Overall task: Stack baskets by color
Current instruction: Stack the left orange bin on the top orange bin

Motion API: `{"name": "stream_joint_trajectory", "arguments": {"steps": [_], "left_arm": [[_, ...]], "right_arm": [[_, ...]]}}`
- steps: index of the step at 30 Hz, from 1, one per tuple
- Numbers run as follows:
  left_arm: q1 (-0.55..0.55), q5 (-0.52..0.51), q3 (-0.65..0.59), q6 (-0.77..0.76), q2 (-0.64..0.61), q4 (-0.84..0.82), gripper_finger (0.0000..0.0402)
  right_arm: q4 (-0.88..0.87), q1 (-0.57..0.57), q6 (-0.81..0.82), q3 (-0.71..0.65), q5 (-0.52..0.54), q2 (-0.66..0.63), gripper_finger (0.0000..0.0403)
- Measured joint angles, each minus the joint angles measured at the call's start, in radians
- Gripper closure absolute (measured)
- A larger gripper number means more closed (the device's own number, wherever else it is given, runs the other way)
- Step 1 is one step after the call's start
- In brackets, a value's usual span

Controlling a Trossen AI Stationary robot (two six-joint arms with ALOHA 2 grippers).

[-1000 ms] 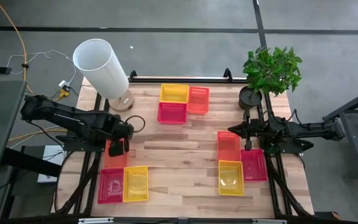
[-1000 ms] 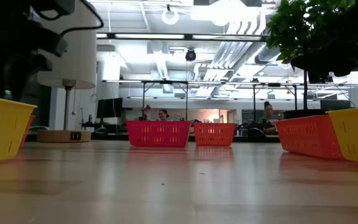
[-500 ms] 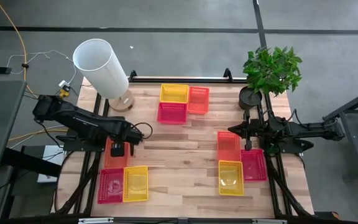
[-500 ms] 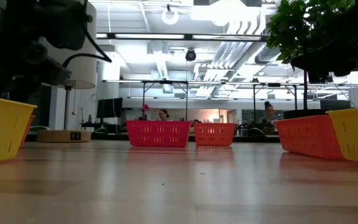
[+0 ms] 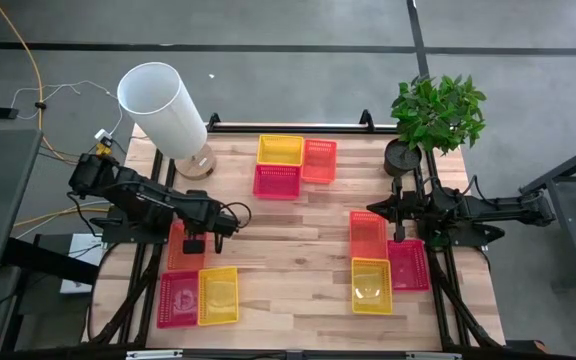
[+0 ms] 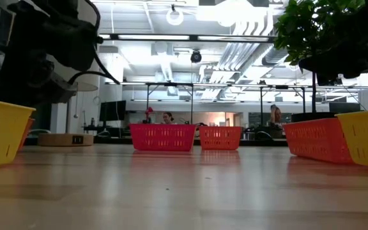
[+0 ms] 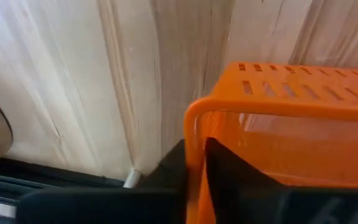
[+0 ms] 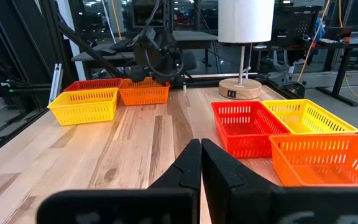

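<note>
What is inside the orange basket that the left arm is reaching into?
The left end effector is shut on the orange basket rim, with one finger inside. Past that finger the basket looks empty, but the finger and the arm cover part of the floor.

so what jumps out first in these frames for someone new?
The bright baskets in three clusters on the wooden table: a yellow basket at the far edge, others near each arm. Next, the left tool shut on the rim of an orange basket at the table's left side. Then the big white cylinder and the potted plant at the far corners.
</note>
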Motion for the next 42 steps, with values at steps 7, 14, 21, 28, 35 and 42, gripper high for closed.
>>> {"name": "stream_joint_trajectory", "arguments": {"steps": [7,14,21,28,35,42], "left_arm": [[0.000,-0.220,0.123,-0.046,-0.051,-0.157,0.0399],[0.045,-0.436,0.420,-0.034,-0.103,-0.254,0.0401],[0.174,-0.508,0.798,0.349,-0.019,-0.095,0.0401],[0.307,-0.402,1.141,0.756,0.263,0.072,0.0401],[0.394,-0.221,1.453,0.929,0.582,0.093,0.0401],[0.441,-0.235,1.577,1.008,0.778,0.204,0.0401]], "right_arm": [[0.000,0.000,0.000,0.000,0.000,0.000,0.0402],[0.000,0.000,0.000,0.000,0.000,0.000,0.0402],[0.000,0.000,0.000,0.000,0.000,0.000,0.0402],[0.000,0.000,0.000,0.000,0.000,0.000,0.0402],[0.000,0.000,0.000,0.000,0.000,0.000,0.0402],[0.000,0.000,0.000,0.000,0.000,0.000,0.0402]]}}
